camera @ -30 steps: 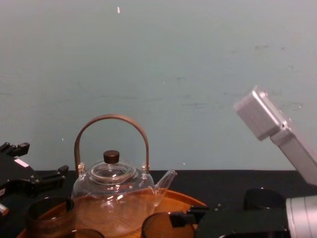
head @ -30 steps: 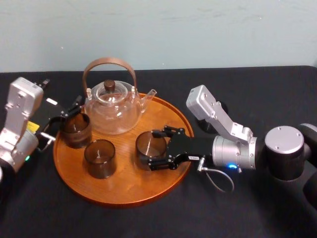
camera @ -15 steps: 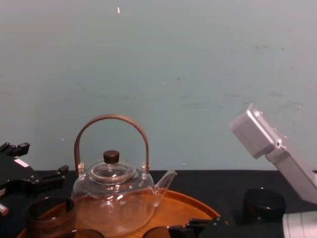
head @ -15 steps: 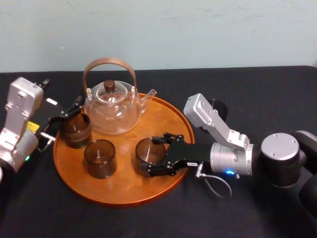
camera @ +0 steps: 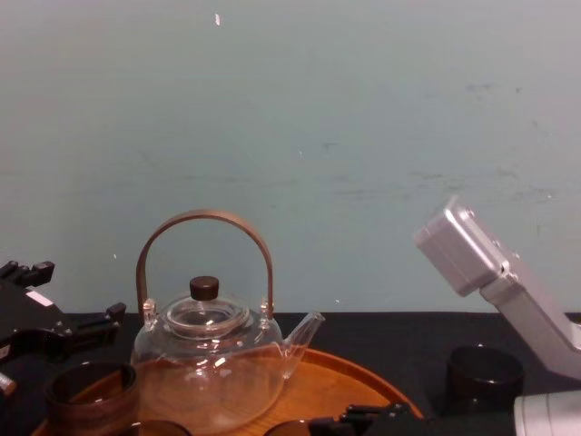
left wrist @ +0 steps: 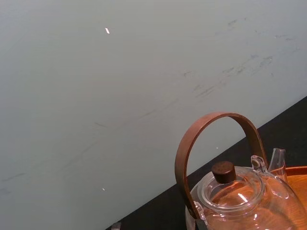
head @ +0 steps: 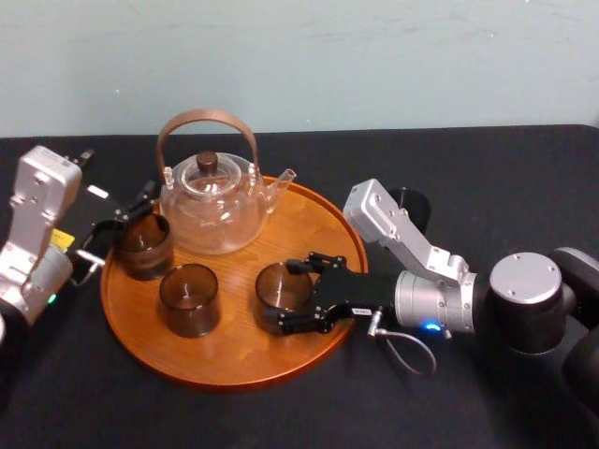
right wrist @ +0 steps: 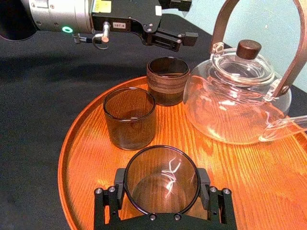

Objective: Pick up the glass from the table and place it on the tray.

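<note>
One low, outstretched right gripper (head: 281, 296) clasps the glass (head: 284, 283) on the tray (head: 234, 360).

The chest view's lower edge cuts off the tray (camera: 363, 381), the ribbed glass (camera: 91, 395) and the glass (camera: 290, 428) held in the right end effector (camera: 359, 421) (of that one, a mere rim). A dark cup (head: 416, 204) sits half hidden behind the right arm.

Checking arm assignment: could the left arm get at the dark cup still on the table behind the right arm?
Probably not. The dark cup sits beyond the tray, and the teapot and the right gripper, shut on a glass, lie between it and the left gripper.
</note>
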Available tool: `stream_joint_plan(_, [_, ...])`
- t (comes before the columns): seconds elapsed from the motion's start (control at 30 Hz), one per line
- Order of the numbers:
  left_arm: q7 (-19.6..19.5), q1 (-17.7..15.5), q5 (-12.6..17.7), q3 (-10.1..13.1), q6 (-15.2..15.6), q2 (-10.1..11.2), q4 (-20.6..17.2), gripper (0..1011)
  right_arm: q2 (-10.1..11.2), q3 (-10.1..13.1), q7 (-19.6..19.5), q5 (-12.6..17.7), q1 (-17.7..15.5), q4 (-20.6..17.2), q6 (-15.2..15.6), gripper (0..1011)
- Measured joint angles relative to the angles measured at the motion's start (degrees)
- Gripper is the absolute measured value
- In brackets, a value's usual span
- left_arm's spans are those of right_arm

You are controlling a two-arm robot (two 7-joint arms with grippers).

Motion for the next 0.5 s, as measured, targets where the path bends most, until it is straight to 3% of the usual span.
stream_joint_plan(0.17, [0.00, 0.00, 0.00, 0.00, 0.00, 0.00, 0.00, 1001, 0.03, 0.01, 0.05, 0.02, 0.01, -0.02, 0.03, 903])
stream_joint_plan(0.33, [0.00, 0.00, 0.00, 0.00, 0.00, 0.00, 0.00, 1001, 0.05, 0.02, 0.09, 0.05, 0.02, -0.03, 0.05, 997])
stream_joint_plan(0.5, [0.00, 0.00, 0.00, 0.00, 0.00, 0.00, 0.00, 1001, 0.05, 0.04, 0.13, 0.12, 0.04, -0.05, 0.05, 1002])
